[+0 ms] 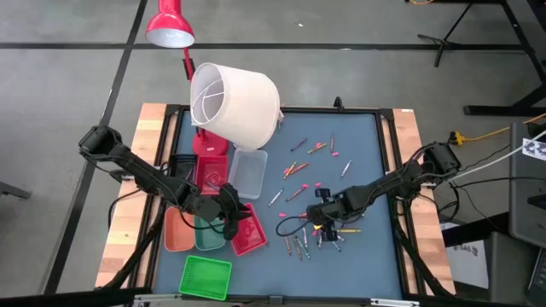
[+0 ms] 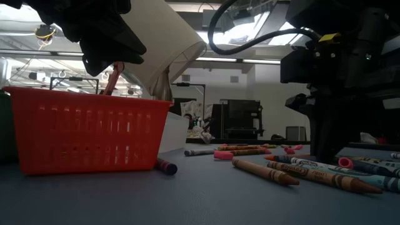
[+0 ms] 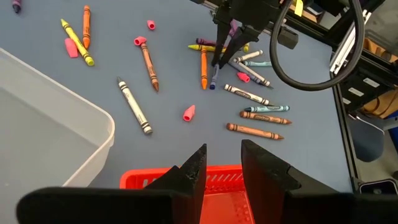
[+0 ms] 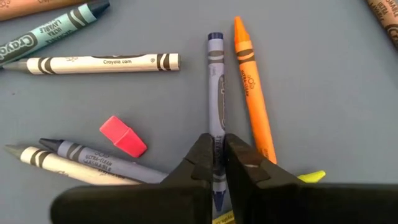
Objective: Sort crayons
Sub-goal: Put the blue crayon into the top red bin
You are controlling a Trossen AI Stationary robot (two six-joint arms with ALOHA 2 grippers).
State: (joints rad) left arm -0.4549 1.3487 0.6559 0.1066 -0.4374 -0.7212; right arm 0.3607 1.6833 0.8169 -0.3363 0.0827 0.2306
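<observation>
At the lower edge of the high view we see a green tray point(image 1: 206, 277) on the blue-grey table mat point(image 1: 375, 264). Just above it stand an orange tray point(image 1: 177, 232), a dark green tray point(image 1: 209, 234) and a red basket point(image 1: 249, 230), side by side in the lower left. The left gripper point(image 1: 229, 207) hangs over the red basket with its fingers parted and nothing between them.

Right of centre, the right gripper point(image 4: 216, 155) is down at the mat and has closed its fingers on a blue-violet crayon point(image 4: 215, 81). An orange crayon point(image 4: 254, 93) lies just beside that one, and a white crayon point(image 4: 99, 62) and a pink stub point(image 4: 123, 136) are near.

The other crayons point(image 1: 317, 240) are scattered across the middle and right of the mat — one cluster sits below the right gripper, and looser ones point(image 1: 316, 149) lie toward the upper middle.

Farther up we see a clear plastic tray point(image 1: 247, 170), a red tray point(image 1: 207, 173), and a white lampshade point(image 1: 235, 102) tilted over the mat's upper left corner. Wooden boards point(image 1: 141, 170) flank the table frame.

Beyond the table a red lamp head point(image 1: 169, 26) sits at the upper left over a grey concrete floor point(image 1: 358, 43), with a yellow cable point(image 1: 490, 135) at the right. In the low view, the far room shows ceiling lights point(image 2: 225, 59) and dark equipment point(image 2: 240, 119).
</observation>
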